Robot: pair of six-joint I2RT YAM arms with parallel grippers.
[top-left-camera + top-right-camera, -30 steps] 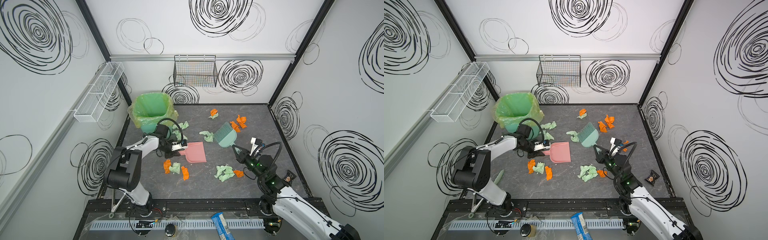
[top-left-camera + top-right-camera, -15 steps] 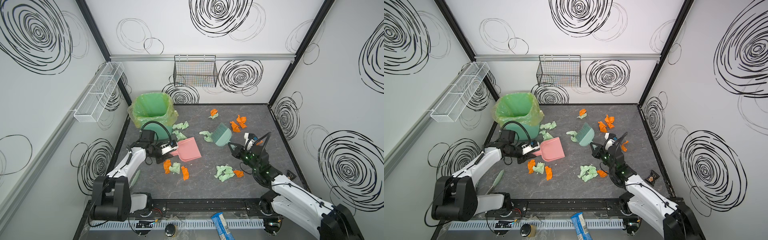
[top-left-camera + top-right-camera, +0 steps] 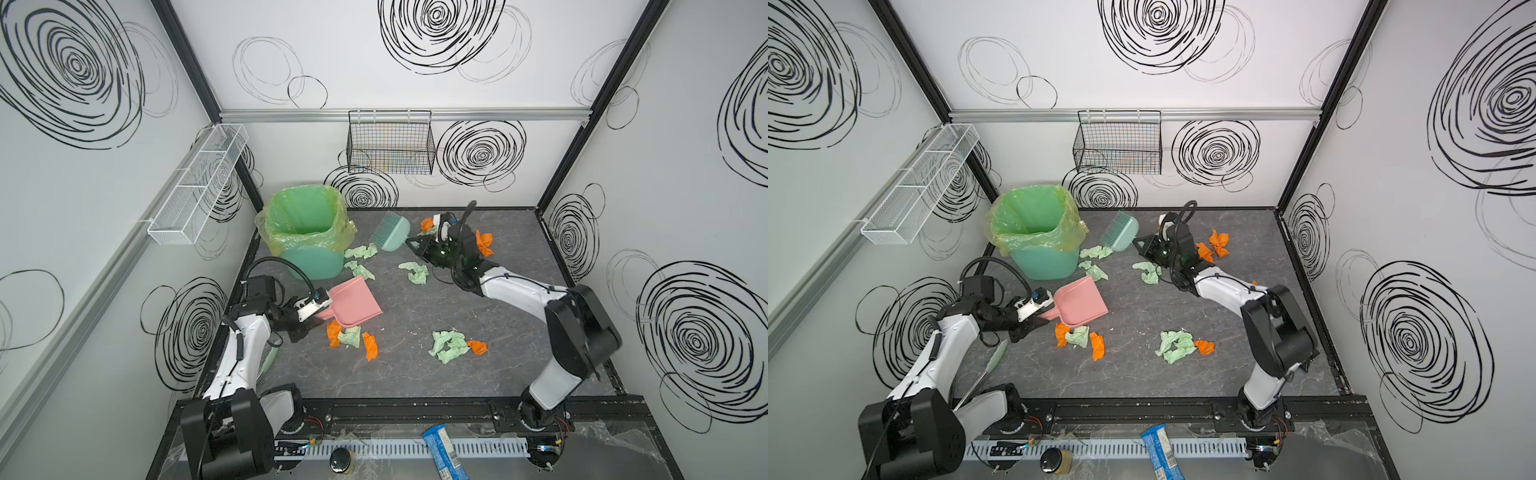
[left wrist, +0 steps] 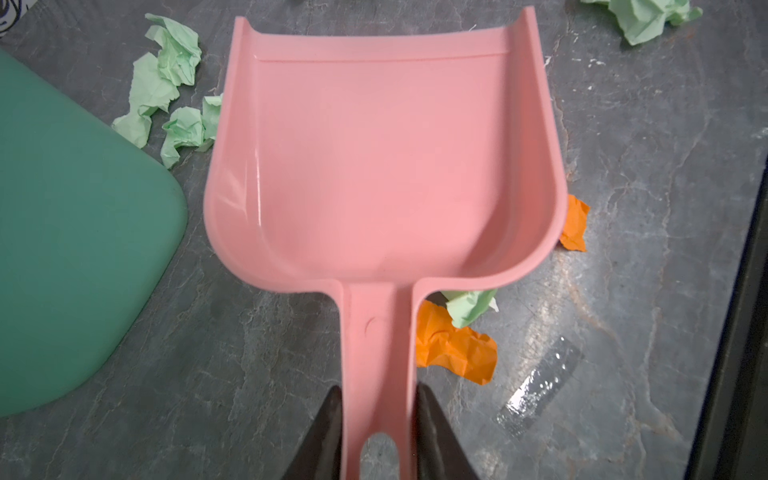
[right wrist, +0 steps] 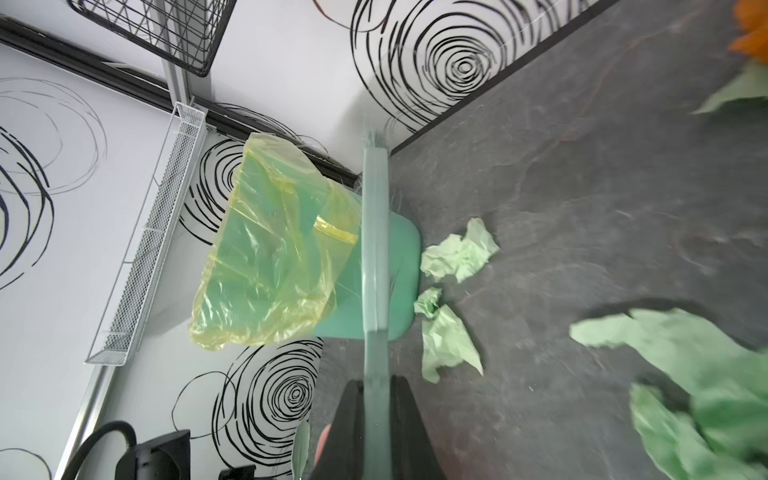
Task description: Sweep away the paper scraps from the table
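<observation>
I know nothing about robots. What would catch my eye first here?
Crumpled orange and mint-green paper scraps litter the dark grey table. On the left, the left gripper clamps a pink dustpan by its handle. At the back, the right gripper holds a teal hand brush near the bag-lined bin.

The bin (image 3: 305, 224) stands in the worktop's (image 3: 415, 374) back left corner. The brush (image 3: 390, 232) is just right of it, by the back edge. The dustpan (image 3: 355, 301) is in front of the bin, near the left edge. Some scraps (image 3: 360, 251) lie between bin and dustpan. One scrap (image 3: 415, 272) lies mid-worktop. A cluster (image 3: 351, 338) lies just in front of the dustpan, another cluster (image 3: 451, 347) to its right, and more scraps (image 3: 484, 243) toward the back right corner.
</observation>
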